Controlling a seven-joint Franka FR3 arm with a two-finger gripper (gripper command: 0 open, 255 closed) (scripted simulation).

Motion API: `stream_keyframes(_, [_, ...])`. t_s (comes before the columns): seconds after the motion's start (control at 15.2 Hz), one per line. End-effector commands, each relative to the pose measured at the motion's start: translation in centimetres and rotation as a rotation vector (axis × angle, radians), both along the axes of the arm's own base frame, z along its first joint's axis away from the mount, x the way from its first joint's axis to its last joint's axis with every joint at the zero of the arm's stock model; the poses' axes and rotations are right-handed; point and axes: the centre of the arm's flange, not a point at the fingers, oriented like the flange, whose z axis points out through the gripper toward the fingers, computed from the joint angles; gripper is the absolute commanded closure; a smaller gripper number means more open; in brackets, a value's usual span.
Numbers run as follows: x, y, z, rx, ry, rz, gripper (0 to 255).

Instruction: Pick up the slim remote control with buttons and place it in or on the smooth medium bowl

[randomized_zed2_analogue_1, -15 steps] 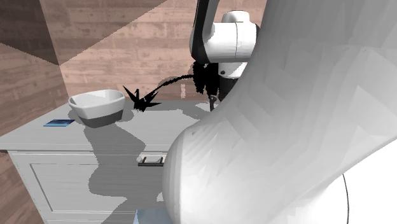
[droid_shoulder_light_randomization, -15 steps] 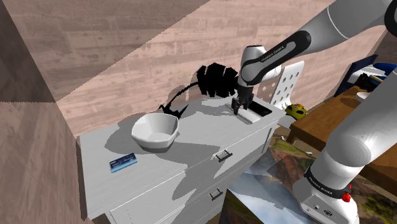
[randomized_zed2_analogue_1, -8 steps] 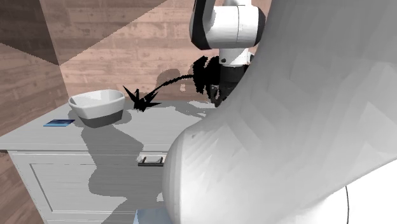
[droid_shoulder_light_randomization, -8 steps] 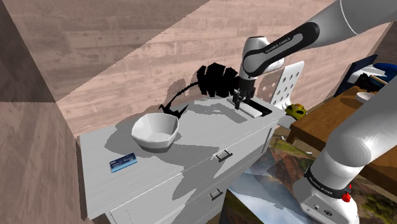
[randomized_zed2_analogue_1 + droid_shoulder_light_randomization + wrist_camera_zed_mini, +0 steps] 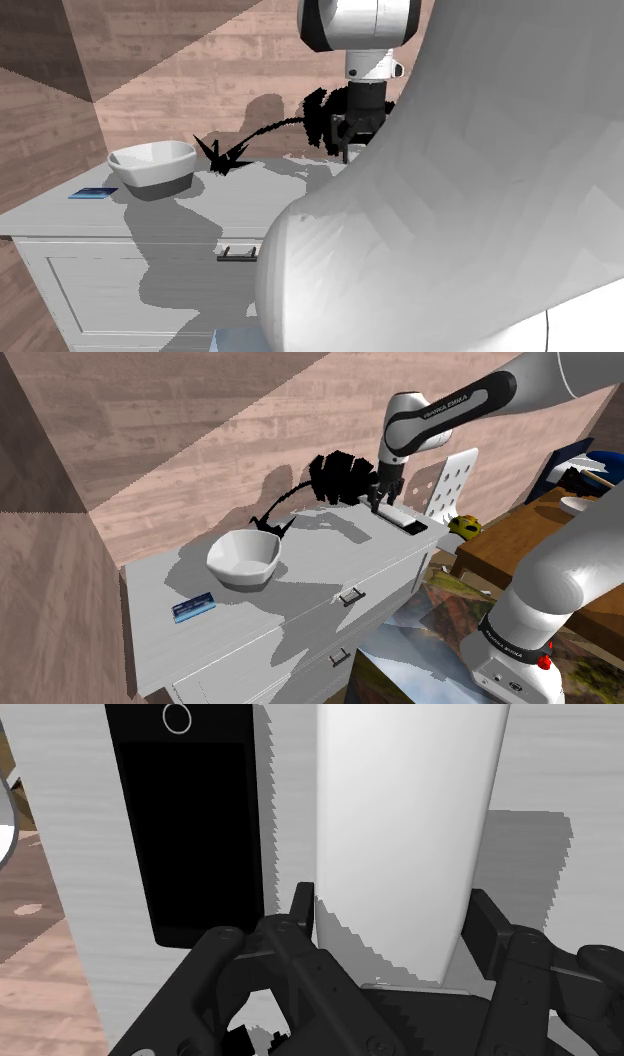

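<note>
The slim remote (image 5: pixel 400 834) is drawn plain white and long, and no buttons show on it. My gripper (image 5: pixel 395 904) is shut on it, and the black fingers (image 5: pixel 300 909) clasp its near end from both sides. In the shoulder view the gripper (image 5: pixel 378 502) holds the remote (image 5: pixel 395 514) just above the right end of the white cabinet (image 5: pixel 300 587). The smooth white bowl (image 5: pixel 244 557) stands near the cabinet's left half, well away from the gripper. In the second exterior view the bowl (image 5: pixel 152 166) is at the left and the gripper (image 5: pixel 348 148) hangs right of the middle.
A flat black device (image 5: pixel 190 824) lies on the cabinet beside the remote, seen also in the shoulder view (image 5: pixel 413 529). A small blue box (image 5: pixel 193 608) lies left of the bowl. A black spiky thing (image 5: pixel 335 477) stands at the wall. A wooden table (image 5: pixel 520 542) is at the right.
The gripper has risen from the cabinet top with the white remote clasped in it. The bowl, the blue box and the black device have not moved.
</note>
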Motion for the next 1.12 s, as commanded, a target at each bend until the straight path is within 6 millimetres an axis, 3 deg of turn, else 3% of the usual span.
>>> stream_keyframes(0.0, [0.0, 0.1, 1.1, 0.0, 0.0, 0.0, 255])
stream_keyframes(0.99, [0.0, 0.1, 8.7, 0.0, 0.0, 0.0, 255])
stream_keyframes(1.06, [0.2, 1.4, 8.7, 0.0, 0.0, 0.0, 255])
